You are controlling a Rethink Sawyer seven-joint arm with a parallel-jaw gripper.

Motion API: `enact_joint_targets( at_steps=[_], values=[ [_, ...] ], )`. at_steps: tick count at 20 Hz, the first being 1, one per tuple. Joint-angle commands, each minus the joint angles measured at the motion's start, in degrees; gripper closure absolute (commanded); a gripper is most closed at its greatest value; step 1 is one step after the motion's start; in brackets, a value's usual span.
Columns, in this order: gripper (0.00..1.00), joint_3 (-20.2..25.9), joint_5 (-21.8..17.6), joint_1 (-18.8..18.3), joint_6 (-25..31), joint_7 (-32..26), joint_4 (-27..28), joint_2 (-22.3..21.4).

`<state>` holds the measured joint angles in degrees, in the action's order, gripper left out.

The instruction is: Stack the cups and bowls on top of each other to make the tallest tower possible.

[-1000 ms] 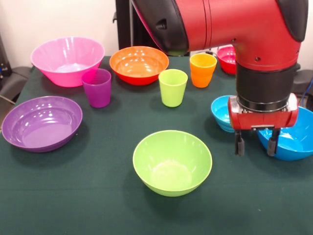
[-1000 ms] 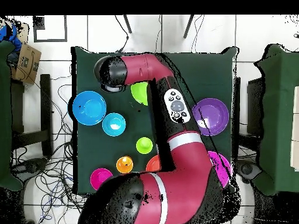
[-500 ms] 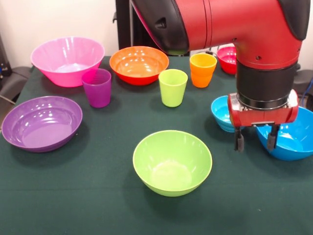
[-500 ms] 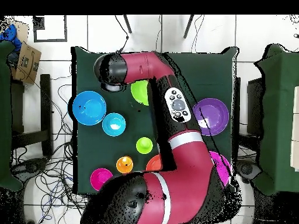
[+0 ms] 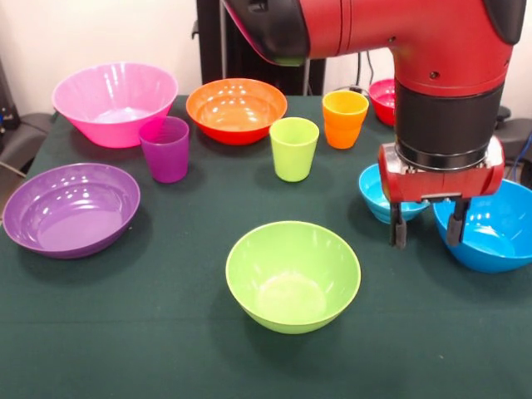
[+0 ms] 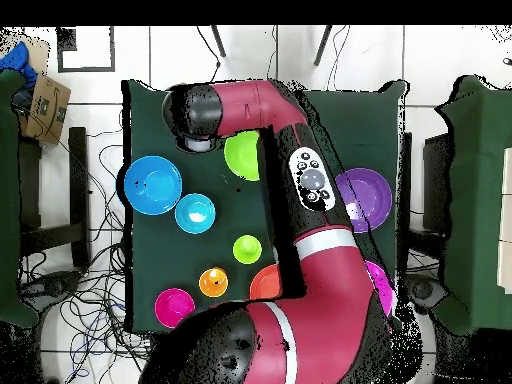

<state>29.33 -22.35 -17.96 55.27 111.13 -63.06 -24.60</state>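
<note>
My gripper [image 5: 426, 235] hangs open and empty well above the table, in front of the small light blue bowl [image 5: 371, 191] and beside the big blue bowl [image 5: 492, 239]. The lime green bowl [image 5: 293, 276] sits to its left, near the front. The purple cup [image 5: 165, 148], lime green cup [image 5: 294, 148] and orange cup [image 5: 345, 118] stand upright in a row further back. Behind them are the pink bowl [image 5: 115, 101], orange bowl [image 5: 236, 108] and small red bowl [image 5: 384, 98]. The shallow purple bowl [image 5: 71, 208] lies at the left. In the overhead view the wrist [image 6: 195, 112] hides the gripper.
From above, the arm [image 6: 300, 200] crosses the green table [image 6: 160, 270], covering part of the orange bowl [image 6: 260, 283] and pink bowl [image 6: 380, 285]. A cardboard box [image 6: 42, 105] sits beyond the table's edge, with cables on the floor.
The gripper has lifted a little and shifted slightly left in the front view, staying open. No cup or bowl has moved.
</note>
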Motion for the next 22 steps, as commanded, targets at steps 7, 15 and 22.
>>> enact_joint_targets(
  at_steps=[7, 15, 22],
  values=[
    [0.0, 2.7, -4.3, -0.7, 11.4, -22.6, 8.0, 1.8],
    [0.0, 3.7, -5.7, -0.8, 12.7, -28.4, 13.3, 5.4],
    [0.0, 3.8, -6.0, -1.4, 13.3, -33.5, 17.0, 8.4]
  ],
)
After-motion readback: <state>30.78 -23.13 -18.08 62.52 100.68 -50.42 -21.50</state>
